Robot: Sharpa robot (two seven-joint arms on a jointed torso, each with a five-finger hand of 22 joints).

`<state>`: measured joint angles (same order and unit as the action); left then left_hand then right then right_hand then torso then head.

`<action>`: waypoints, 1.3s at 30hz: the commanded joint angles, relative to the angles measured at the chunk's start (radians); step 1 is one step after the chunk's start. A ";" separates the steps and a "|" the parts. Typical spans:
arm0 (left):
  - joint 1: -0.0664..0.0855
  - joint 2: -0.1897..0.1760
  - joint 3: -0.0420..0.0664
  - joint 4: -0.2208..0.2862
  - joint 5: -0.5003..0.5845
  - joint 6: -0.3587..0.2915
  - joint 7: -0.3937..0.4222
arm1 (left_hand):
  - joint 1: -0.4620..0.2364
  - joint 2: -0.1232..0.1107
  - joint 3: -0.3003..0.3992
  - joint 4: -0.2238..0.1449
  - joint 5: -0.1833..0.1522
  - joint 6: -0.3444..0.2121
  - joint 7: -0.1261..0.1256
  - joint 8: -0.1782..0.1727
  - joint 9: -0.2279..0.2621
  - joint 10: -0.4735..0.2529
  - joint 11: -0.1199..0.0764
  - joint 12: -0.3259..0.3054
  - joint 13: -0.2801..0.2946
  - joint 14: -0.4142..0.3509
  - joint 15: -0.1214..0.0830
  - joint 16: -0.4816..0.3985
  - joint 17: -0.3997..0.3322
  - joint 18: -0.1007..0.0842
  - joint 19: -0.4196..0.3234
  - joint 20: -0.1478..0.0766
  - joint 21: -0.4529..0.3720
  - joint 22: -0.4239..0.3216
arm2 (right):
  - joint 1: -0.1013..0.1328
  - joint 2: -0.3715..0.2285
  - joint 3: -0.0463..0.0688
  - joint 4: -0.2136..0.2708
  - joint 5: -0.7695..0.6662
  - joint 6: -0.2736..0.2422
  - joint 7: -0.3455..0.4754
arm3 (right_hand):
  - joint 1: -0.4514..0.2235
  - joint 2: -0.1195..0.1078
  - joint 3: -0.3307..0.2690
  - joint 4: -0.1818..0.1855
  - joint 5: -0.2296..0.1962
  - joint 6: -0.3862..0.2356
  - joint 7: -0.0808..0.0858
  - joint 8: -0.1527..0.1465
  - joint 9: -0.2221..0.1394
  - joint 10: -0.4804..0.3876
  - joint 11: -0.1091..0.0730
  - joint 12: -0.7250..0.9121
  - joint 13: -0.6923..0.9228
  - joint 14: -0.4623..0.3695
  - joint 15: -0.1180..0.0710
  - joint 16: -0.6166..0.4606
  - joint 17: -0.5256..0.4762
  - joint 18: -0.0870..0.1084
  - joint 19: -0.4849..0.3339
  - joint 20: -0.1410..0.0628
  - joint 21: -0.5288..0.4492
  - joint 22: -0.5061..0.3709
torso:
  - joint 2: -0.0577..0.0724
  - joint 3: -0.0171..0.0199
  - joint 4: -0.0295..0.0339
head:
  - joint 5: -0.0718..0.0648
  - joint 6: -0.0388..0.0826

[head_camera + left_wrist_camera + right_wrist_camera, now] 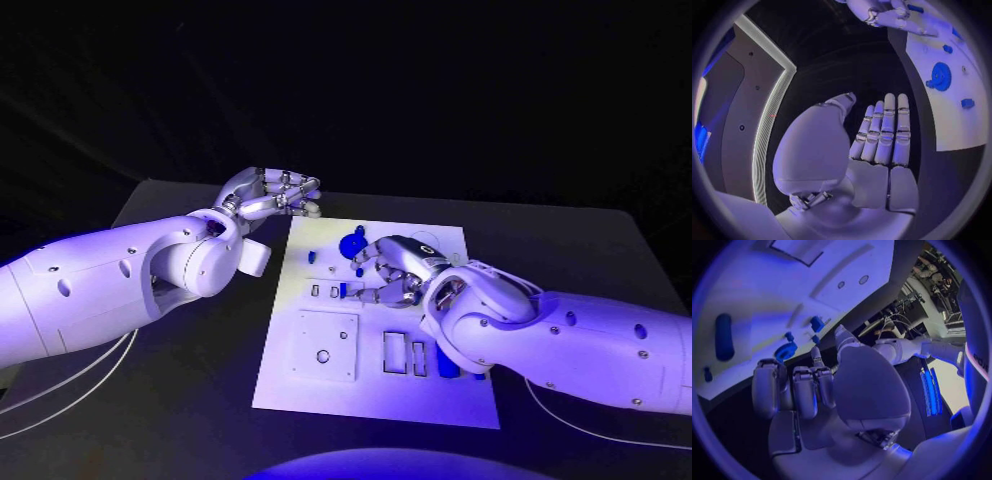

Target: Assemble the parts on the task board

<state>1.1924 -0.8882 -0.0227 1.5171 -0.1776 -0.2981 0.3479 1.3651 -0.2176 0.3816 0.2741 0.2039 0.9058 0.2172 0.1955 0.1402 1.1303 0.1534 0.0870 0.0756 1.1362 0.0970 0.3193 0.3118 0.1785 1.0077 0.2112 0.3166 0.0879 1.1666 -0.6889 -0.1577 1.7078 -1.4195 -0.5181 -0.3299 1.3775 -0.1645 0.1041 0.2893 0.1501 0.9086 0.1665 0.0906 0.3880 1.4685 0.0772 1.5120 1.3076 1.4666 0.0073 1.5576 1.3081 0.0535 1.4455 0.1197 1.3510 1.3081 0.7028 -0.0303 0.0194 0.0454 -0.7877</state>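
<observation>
The white task board (289, 395) lies in the middle of the black table. A blue gear (353, 243) sits near its far edge, also seen in the wrist views (941, 76) (786, 351). A long blue part (447, 362) lies beside the slots near my right forearm. My right hand (392, 270) hovers well above the board's middle, fingers curled down (804, 390); whether it pinches anything is hidden. My left hand (274, 195) is raised off the board's far left corner, its fingers (882, 132) straight, palm bare.
A raised white square plate (325, 345) with a hole and two rectangular slots (404, 355) take up the board's near half. Black table (173, 400) surrounds the board; my left forearm (101, 290) lies over its left side.
</observation>
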 commanded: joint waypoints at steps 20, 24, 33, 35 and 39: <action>0.026 0.056 0.002 -0.038 -0.490 0.360 -0.563 | -0.162 0.062 -0.112 0.018 -0.002 -0.086 -0.108 0.491 0.298 0.096 -0.119 1.158 0.936 0.366 -0.125 1.167 1.075 -0.025 0.179 -0.140 0.810 0.622 | 0.156 -0.257 0.005 0.025 0.319 -0.030 0.220 | 0.001 0.015 0.003 0.002 0.039 0.041 -0.018 0.060 0.010 -0.002 -0.011 -0.073 0.133 0.064 -0.011 -0.036 0.089 0.031 -0.073 -0.016 -0.124 0.026 | -0.044 0.0171 -0.0029 | 0.009 -0.018; 0.041 0.086 0.002 -0.048 -0.589 0.398 -0.647 | -0.185 0.079 -0.128 0.019 -0.003 -0.088 -0.125 0.566 0.356 0.101 -0.132 1.174 0.949 0.367 -0.136 1.169 1.076 -0.026 0.165 -0.147 0.834 0.644 | 0.158 -0.265 0.005 0.022 0.324 -0.033 0.217 | -0.001 0.015 0.002 0.002 0.041 0.036 -0.018 0.066 0.011 -0.015 -0.012 -0.090 0.117 0.060 -0.013 -0.041 0.075 0.034 -0.080 -0.018 -0.139 0.016 | -0.045 0.0201 -0.0055 | 0.012 -0.019; 0.065 0.155 -0.002 -0.069 -0.757 0.467 -0.789 | -0.237 0.098 -0.163 0.021 -0.009 -0.101 -0.144 0.653 0.440 0.121 -0.149 1.196 0.969 0.376 -0.150 1.179 1.092 -0.029 0.160 -0.157 0.861 0.671 | 0.159 -0.275 0.004 0.019 0.321 -0.035 0.196 | -0.004 0.014 0.001 0.002 0.042 0.032 -0.019 0.069 0.011 -0.017 -0.012 -0.094 0.113 0.060 -0.013 -0.043 0.074 0.034 -0.080 -0.018 -0.143 0.015 | -0.042 0.0225 -0.0023 | 0.011 -0.022; 0.070 0.166 -0.005 -0.073 -0.758 0.482 -0.803 | -0.245 0.100 -0.168 0.021 -0.011 -0.104 -0.145 0.658 0.447 0.121 -0.150 1.197 0.969 0.376 -0.151 1.179 1.091 -0.029 0.159 -0.158 0.863 0.673 | 0.159 -0.277 0.004 0.020 0.320 -0.034 0.193 | -0.004 0.013 0.000 0.003 0.042 0.032 -0.019 0.070 0.011 -0.017 -0.012 -0.095 0.113 0.060 -0.013 -0.043 0.074 0.034 -0.079 -0.019 -0.142 0.016 | -0.042 0.0211 -0.0022 | 0.011 -0.023; 0.081 0.186 -0.010 -0.080 -0.759 0.514 -0.822 | -0.250 0.100 -0.171 0.021 -0.012 -0.107 -0.146 0.660 0.450 0.117 -0.151 1.194 0.963 0.375 -0.152 1.177 1.087 -0.029 0.158 -0.158 0.863 0.672 | 0.160 -0.277 0.004 0.020 0.319 -0.031 0.186 | -0.005 0.013 0.000 0.003 0.043 0.031 -0.019 0.070 0.011 -0.016 -0.012 -0.094 0.113 0.060 -0.013 -0.043 0.075 0.034 -0.079 -0.019 -0.141 0.016 | -0.042 0.0212 -0.0042 | 0.013 -0.027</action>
<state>1.2701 -0.7081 -0.0329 1.4382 -0.8911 0.1436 -0.4155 1.1247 -0.1148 0.2167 0.2924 0.1972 0.8025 0.0742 0.8526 0.5898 1.2479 0.0072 1.2808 1.0406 1.4652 -0.0501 1.4917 1.3080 0.1618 1.1701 0.0589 1.1758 0.7598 1.3258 -0.9661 -0.1536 1.7272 -1.0994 -0.5499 -0.1339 1.3841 -0.1499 0.1079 0.2911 0.1858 0.9489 0.1477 0.1546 0.3974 1.4578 0.0663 1.4202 1.3073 1.4666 -0.0004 1.5188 1.3076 0.0771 1.3748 0.1019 1.2137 1.3076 0.6604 -0.0082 0.0164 0.0569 -0.8122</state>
